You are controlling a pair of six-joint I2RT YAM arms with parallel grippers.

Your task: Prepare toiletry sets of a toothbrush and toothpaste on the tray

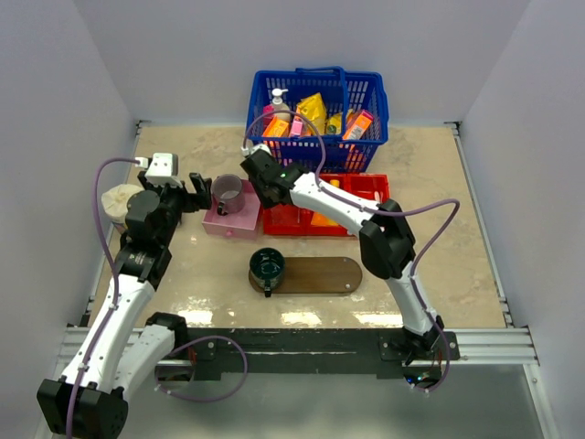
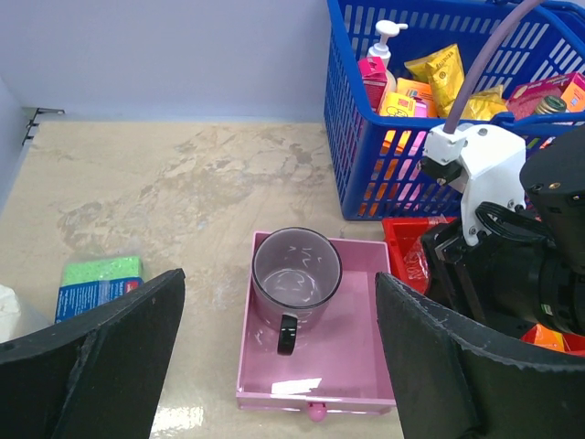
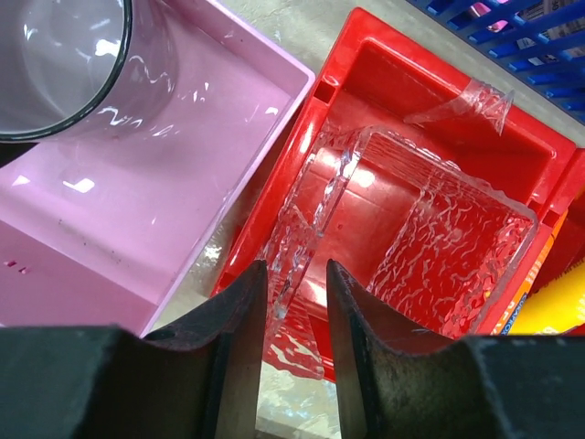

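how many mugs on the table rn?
2. One purple-grey mug in the pink box, one dark green mug on the wooden tray's left end. Others could be hidden in the blue basket.

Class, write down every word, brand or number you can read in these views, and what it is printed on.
Nothing can be read for certain.
Print on the yellow packet in the blue basket: too small to read.
Small pink box beside the pump bottle: blurred.
Blue label on the green sponge pack: white print, blurred.
No print visible on the mug, pink box or red bin.
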